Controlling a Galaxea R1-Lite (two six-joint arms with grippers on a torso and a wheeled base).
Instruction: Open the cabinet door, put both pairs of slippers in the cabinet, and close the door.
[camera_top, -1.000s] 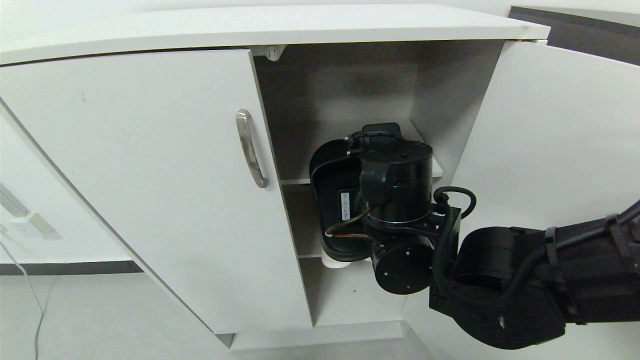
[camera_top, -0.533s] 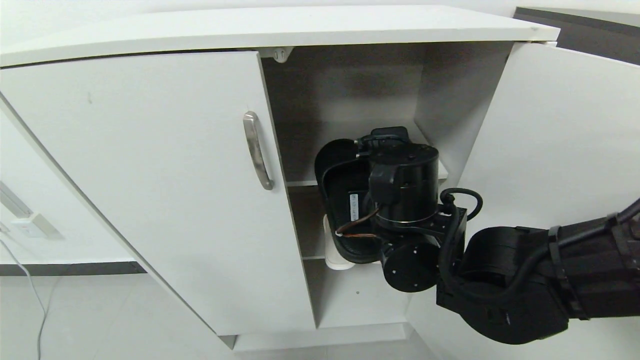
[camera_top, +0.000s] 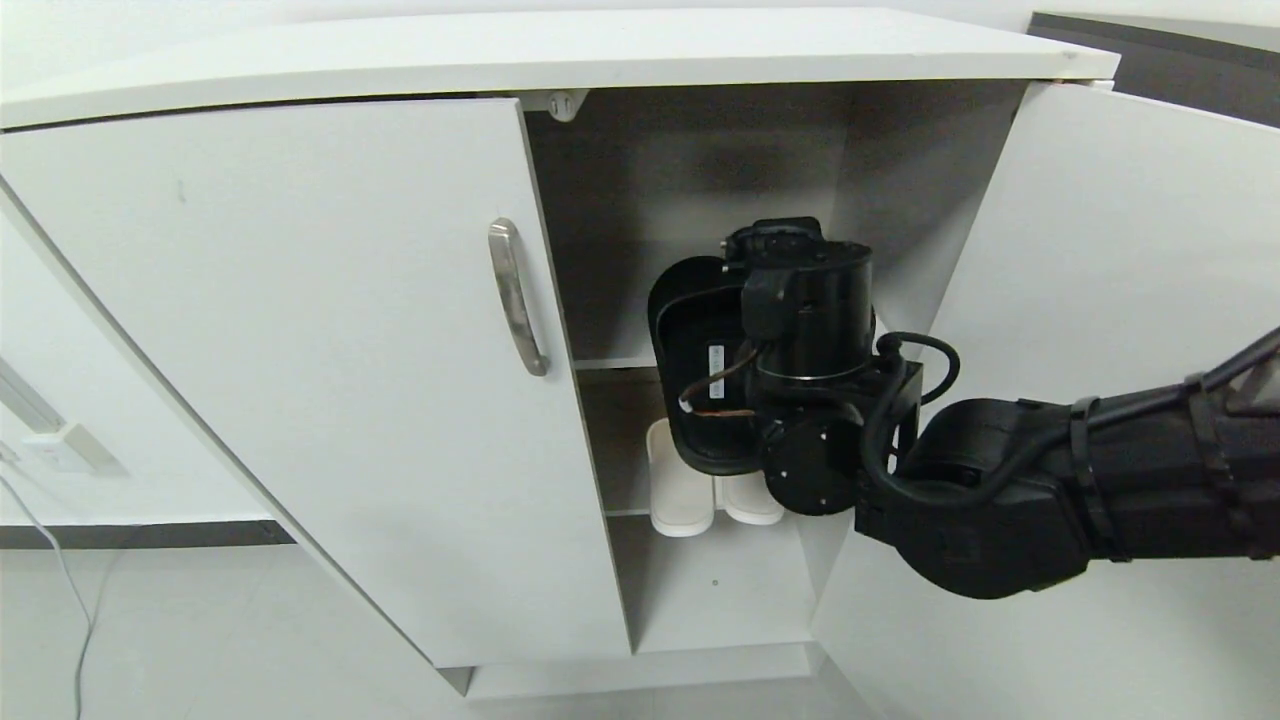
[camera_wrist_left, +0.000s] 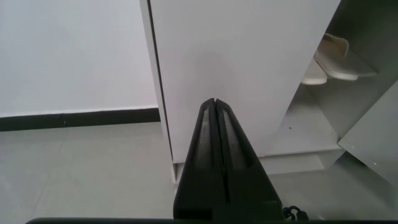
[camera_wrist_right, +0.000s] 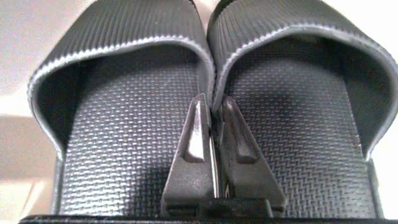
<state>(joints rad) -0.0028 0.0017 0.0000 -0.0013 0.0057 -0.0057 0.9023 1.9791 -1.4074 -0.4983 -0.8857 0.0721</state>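
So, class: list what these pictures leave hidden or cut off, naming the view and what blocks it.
1. Head view: the right arm hides how the right hand grips the black slippers.
2. Head view: the black slippers and arm cover most of the white slippers.
3. Right wrist view: the black slippers block whatever lies beyond them.
4. Left wrist view: the left door hides whatever stands behind it.
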